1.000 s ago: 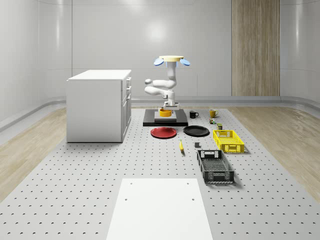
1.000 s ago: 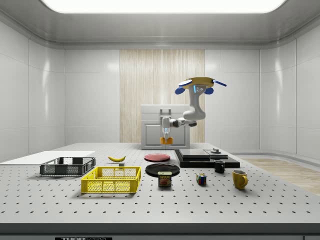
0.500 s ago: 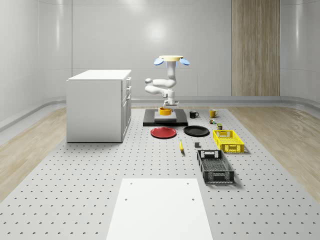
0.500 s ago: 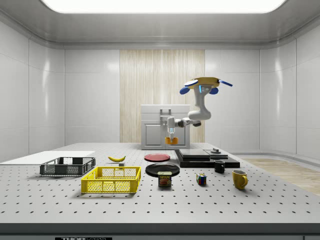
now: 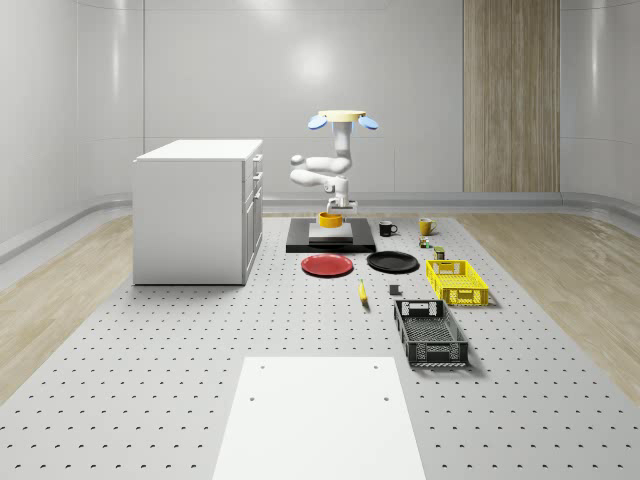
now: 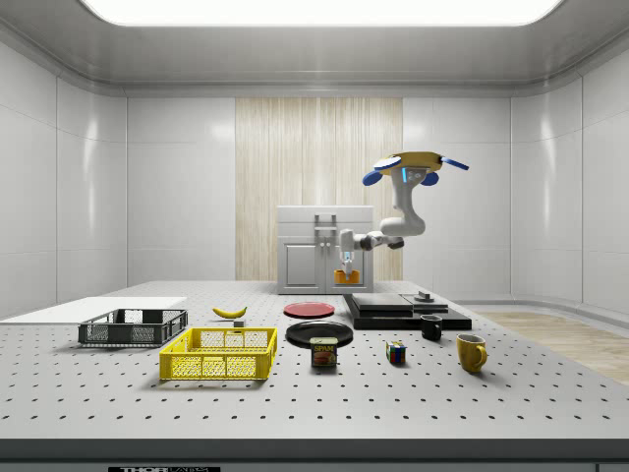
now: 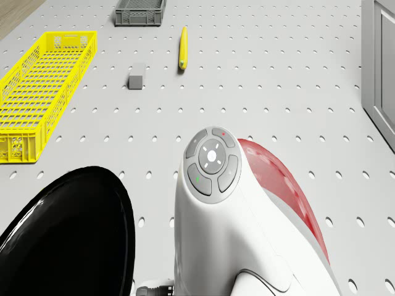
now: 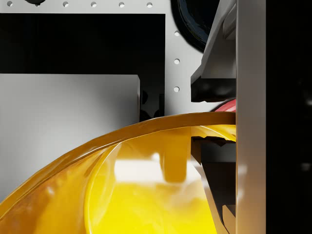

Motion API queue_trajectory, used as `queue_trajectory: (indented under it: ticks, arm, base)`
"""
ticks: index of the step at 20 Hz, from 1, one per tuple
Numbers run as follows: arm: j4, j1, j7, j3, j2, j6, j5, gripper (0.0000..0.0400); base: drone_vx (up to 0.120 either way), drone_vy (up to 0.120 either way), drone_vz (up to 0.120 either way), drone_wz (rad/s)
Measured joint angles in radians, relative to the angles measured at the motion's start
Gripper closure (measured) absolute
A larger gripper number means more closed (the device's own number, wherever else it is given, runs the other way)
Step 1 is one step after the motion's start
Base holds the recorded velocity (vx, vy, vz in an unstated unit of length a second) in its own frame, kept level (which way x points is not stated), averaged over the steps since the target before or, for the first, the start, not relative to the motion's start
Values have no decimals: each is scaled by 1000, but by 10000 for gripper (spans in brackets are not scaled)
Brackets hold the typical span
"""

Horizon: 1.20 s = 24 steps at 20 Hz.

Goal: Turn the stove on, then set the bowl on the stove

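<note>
Over stove (image 5: 330, 243) | drone (image 5: 341, 120) hovers | gripper (image 6: 345, 270) pinching bowl (image 6: 344, 278) rim | risk: rim-only pinch lets bowl tilt or slip before set-down.

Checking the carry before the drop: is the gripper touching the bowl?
Touching. In the wrist view the fingers clamp the yellow bowl's rim; in the side view the bowl hangs from the gripper above the stove, drone hovering overhead.

Drone (image 6: 415, 162) aloft, arm (image 6: 385, 232) bent, fingers (image 8: 214, 85) (pointing down) pinched on a rim.
</note>
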<state>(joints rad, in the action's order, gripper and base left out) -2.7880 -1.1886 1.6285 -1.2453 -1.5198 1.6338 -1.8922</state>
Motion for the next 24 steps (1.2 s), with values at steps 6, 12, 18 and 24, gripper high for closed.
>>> queue_trajectory:
  ticks: [6,12,18,24]
  arm:
    - [0,0,0,0,-1,1,0,298]
    - [0,-1,1,0,-1,1,1,298]
    - [0,-1,1,0,-2,2,1,298]
    - [0,-1,1,0,-3,2,1,298]
  base:
    - [-120,0,0,0]
    - [-120,0,0,0]
    - [-120,0,0,0]
    - [-107,0,0,0]
